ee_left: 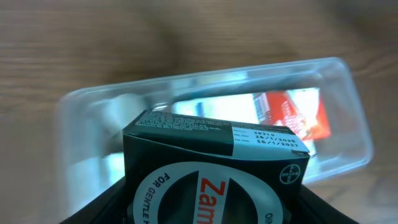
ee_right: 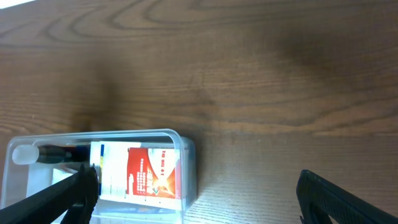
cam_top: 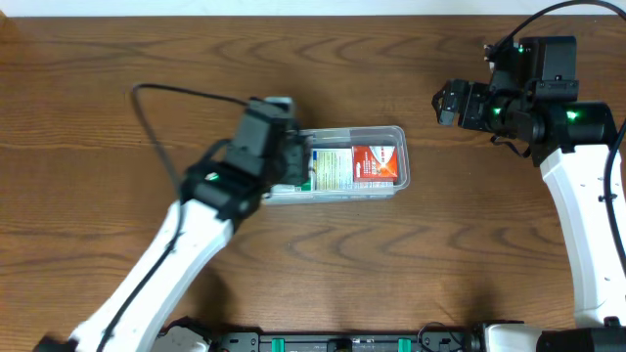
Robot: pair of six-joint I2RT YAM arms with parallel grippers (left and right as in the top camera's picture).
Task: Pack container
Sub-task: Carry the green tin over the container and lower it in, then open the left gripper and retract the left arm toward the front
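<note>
The clear plastic container (cam_top: 395,134) lies mid-table with a red and white box (cam_top: 374,164) inside it at the right and a pale box (cam_top: 333,168) beside that. My left gripper (cam_top: 290,161) hangs over the container's left end, shut on a dark green box (ee_left: 211,171) with a white ring and red letters. In the left wrist view the container (ee_left: 348,93) sits below and behind that box. My right gripper (cam_top: 448,102) is open and empty, up at the right, away from the container (ee_right: 186,149). The red box also shows in the right wrist view (ee_right: 152,177).
Brown wooden table (cam_top: 98,117) all round. A black cable (cam_top: 156,127) loops from the left arm over the table to the left of the container. The right arm's white link (cam_top: 587,225) runs down the right side.
</note>
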